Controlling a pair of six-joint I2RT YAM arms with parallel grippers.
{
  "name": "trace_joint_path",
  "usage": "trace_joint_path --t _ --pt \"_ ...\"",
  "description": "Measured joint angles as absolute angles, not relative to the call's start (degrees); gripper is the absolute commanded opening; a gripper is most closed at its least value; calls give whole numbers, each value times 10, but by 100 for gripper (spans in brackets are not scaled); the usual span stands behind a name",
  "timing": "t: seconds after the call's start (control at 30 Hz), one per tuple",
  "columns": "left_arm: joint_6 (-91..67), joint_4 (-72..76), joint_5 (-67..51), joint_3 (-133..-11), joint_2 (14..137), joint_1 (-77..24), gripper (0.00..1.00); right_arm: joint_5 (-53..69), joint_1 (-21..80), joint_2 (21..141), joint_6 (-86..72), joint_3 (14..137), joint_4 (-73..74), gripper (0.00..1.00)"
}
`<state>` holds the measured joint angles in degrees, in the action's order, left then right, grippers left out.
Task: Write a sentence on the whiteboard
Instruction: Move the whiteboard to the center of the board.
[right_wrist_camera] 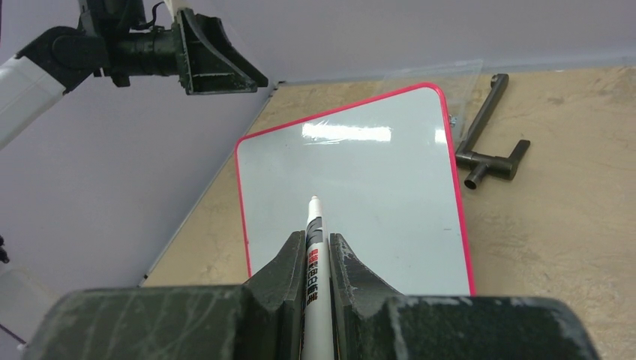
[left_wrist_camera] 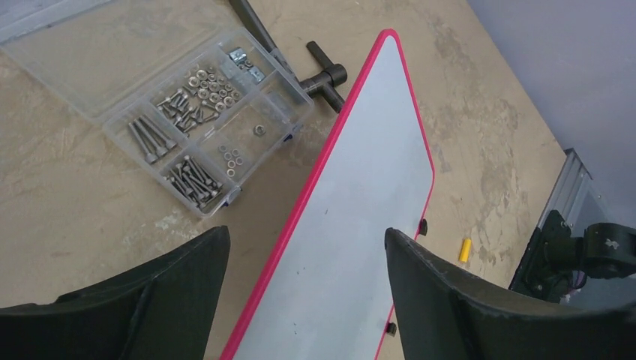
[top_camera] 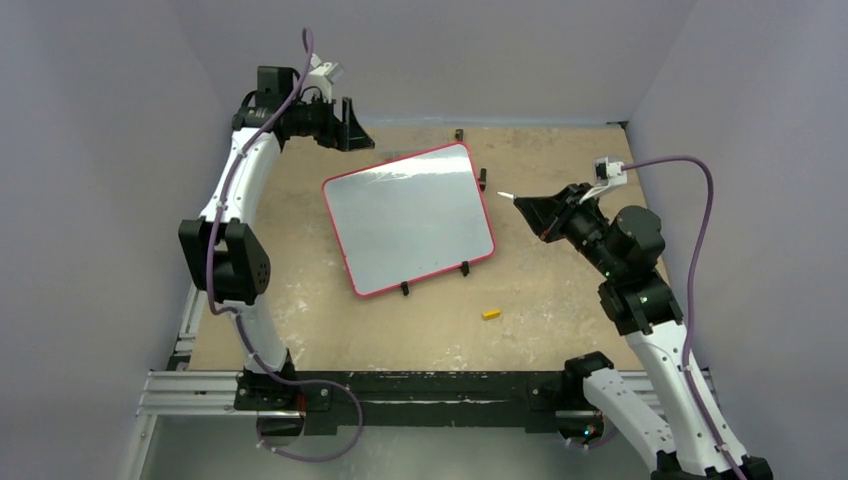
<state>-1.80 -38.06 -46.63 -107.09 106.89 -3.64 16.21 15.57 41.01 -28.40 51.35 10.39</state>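
The whiteboard (top_camera: 410, 220) stands propped at a slant on the table, pale grey with a red-pink rim and black clips on its near edge. Its face (right_wrist_camera: 352, 195) is bare; no sentence shows on it. My right gripper (right_wrist_camera: 315, 238) is shut on a white marker (right_wrist_camera: 313, 217), whose uncapped tip (top_camera: 503, 194) hangs just off the board's right edge, pointing at it. My left gripper (top_camera: 345, 125) hovers open above the table beyond the board's far left corner. In the left wrist view the whiteboard (left_wrist_camera: 360, 187) runs between the wide-set jaws of my left gripper (left_wrist_camera: 306, 231), with nothing held.
A yellow marker cap (top_camera: 491, 314) lies on the table near the board's front right corner. A clear parts box of screws and nuts (left_wrist_camera: 180, 112) and a black T-handle tool (left_wrist_camera: 326, 75) sit by the board's far side. Purple walls close in the table.
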Motion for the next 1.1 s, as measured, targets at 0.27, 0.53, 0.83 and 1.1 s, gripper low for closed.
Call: trace_joint_path --t 0.27,0.53,0.83,1.1 --pt "12 -423 -515 -1124 1142 -34 66 178 156 423 -274 514 115 0" --pt "30 -458 -542 -1139 1170 -34 58 197 156 435 -274 512 112 0" --pt "58 -497 -569 -1139 1200 -39 52 205 156 435 -274 512 117 0" --pt "89 -521 -570 -1139 1224 -59 36 205 156 426 -274 512 120 0"
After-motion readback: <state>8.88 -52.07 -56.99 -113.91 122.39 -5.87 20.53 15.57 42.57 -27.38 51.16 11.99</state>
